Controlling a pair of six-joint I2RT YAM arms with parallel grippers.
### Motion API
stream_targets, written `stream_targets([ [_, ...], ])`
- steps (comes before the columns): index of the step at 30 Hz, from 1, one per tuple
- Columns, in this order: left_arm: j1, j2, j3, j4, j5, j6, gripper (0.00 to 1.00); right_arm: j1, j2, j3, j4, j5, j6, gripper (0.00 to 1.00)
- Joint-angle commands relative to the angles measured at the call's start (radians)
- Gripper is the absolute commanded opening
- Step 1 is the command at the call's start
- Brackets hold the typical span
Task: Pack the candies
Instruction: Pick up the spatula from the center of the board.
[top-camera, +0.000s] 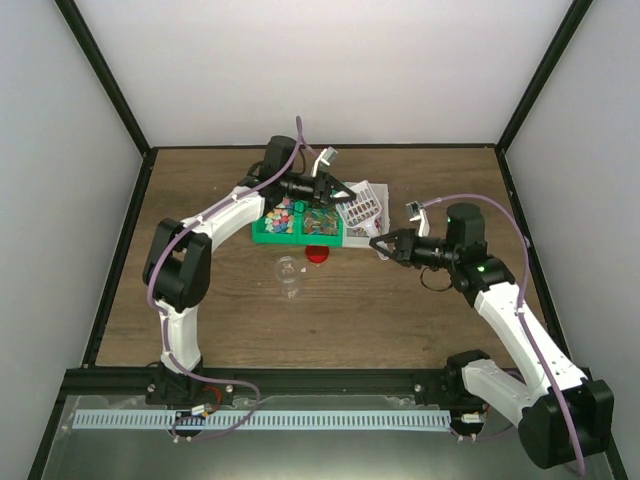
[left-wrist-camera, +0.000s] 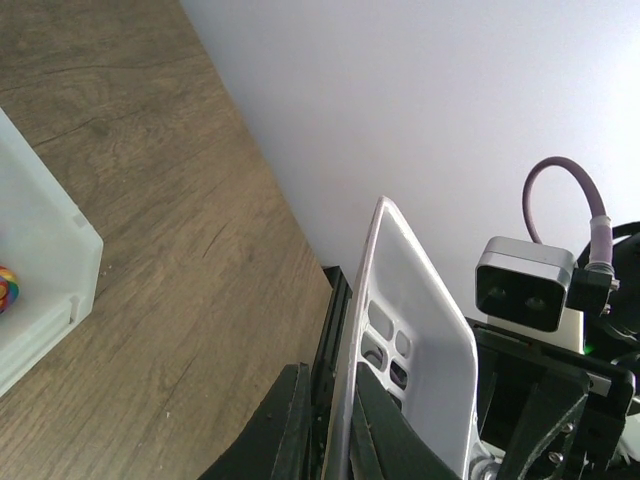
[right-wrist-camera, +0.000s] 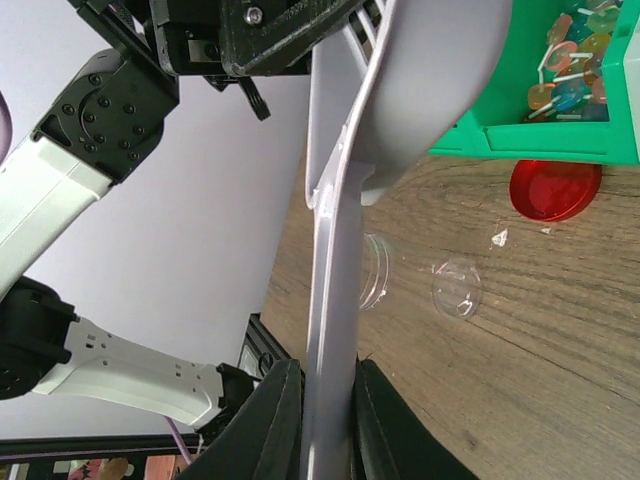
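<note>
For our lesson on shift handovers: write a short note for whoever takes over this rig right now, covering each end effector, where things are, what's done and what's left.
The left end effector is shut on the white scoop, at its bowl end.
The right end effector is part open around the scoop's handle, beside the green tray, at its right end.
The candies sit in the tray's three compartments.
The clear jar, seemingly empty, and the red lid lie on the table in front of the tray.
Done: scoop lifted.
Left: likely scoop candies into the jar, then lid it.
</note>
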Motion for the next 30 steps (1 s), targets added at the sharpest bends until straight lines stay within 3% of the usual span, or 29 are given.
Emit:
stream_targets([
  [1, 0.0, 0.008, -0.008, 0.038, -0.021, 0.008, 0.04, 0.001, 0.002, 0.003, 0.039, -0.063, -0.002, 0.12],
  [5, -0.001, 0.005, -0.016, 0.036, -0.021, 0.007, 0.04, 0.001, 0.006, 0.004, 0.037, -0.06, -0.003, 0.08],
  [10, -0.001, 0.005, -0.022, 0.034, -0.018, 0.007, 0.04, -0.002, 0.005, 0.013, 0.02, -0.039, -0.011, 0.18],
  [15, -0.001, 0.0, -0.031, 0.038, -0.012, 0.018, 0.04, -0.028, -0.013, 0.01, 0.02, -0.039, -0.011, 0.01],
  [19, 0.0, 0.001, -0.035, 0.033, -0.017, 0.023, 0.11, -0.029, -0.014, 0.003, 0.033, -0.052, -0.002, 0.01],
  [22, -0.001, 0.004, -0.035, 0.034, -0.016, 0.024, 0.05, -0.029, -0.014, 0.004, 0.034, -0.052, -0.003, 0.01],
  [23, -0.001, 0.005, -0.035, 0.036, -0.014, 0.023, 0.04, -0.029, -0.015, 0.005, 0.033, -0.05, -0.001, 0.01],
  [26, -0.001, 0.003, -0.035, 0.041, -0.005, 0.024, 0.04, -0.029, -0.017, 0.004, 0.03, -0.044, 0.003, 0.15],
  [30, 0.0, 0.002, -0.036, 0.04, 0.001, 0.029, 0.04, -0.029, -0.017, 0.009, 0.025, -0.035, 0.002, 0.17],
])
